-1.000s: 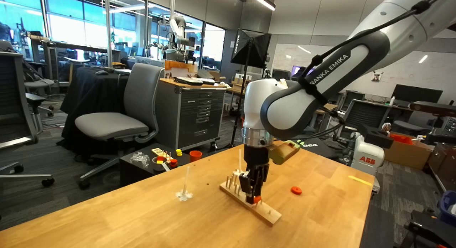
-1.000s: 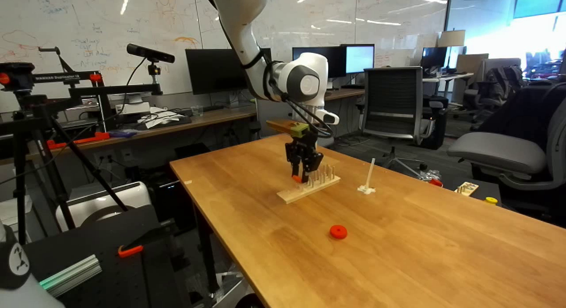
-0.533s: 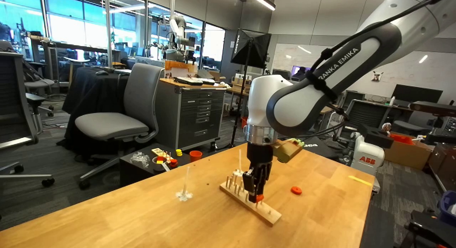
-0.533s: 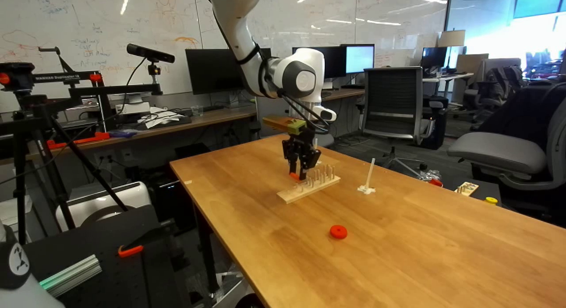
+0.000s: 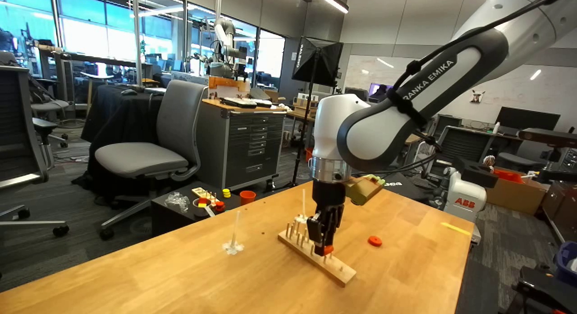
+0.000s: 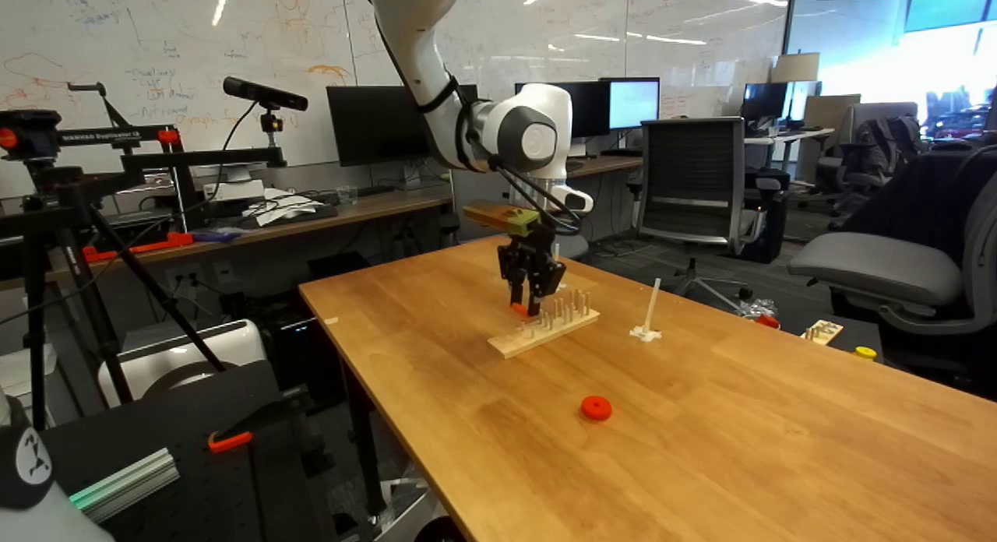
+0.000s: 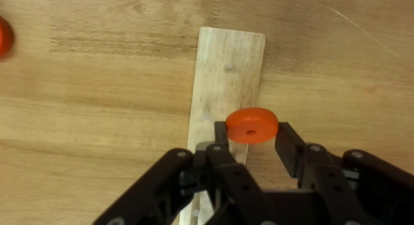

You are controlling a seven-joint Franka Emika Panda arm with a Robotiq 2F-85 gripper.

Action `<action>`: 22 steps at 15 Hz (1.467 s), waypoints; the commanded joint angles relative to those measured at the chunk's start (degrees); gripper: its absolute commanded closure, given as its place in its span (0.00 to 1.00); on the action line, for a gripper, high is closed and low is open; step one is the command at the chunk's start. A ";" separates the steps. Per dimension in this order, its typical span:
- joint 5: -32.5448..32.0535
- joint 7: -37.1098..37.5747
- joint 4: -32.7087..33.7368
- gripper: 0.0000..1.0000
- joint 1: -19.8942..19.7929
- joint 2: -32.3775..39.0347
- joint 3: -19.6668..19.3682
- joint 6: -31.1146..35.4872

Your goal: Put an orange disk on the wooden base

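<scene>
Beyond the table (image 5: 180,278), in an exterior view, stands a grey chair (image 5: 144,157); the pincer (image 5: 325,250) hangs over the wooden base (image 5: 332,268). In an exterior view, a loose disk (image 6: 597,408) lies well inside the table's left edge. Wrist view: the pincer grips an orange disk (image 7: 252,124), seemingly above the base's edge.

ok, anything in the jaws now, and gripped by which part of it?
An orange disk, held by its rim: the jaws pinch it from opposite sides, as the wrist view shows.
</scene>
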 commanded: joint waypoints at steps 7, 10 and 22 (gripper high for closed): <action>0.39 0.25 2.04 0.82 0.45 0.59 0.12 -0.14; 0.28 0.32 2.44 0.82 0.55 1.06 0.03 -0.15; 0.26 0.33 3.68 0.82 0.46 2.64 -0.16 -0.46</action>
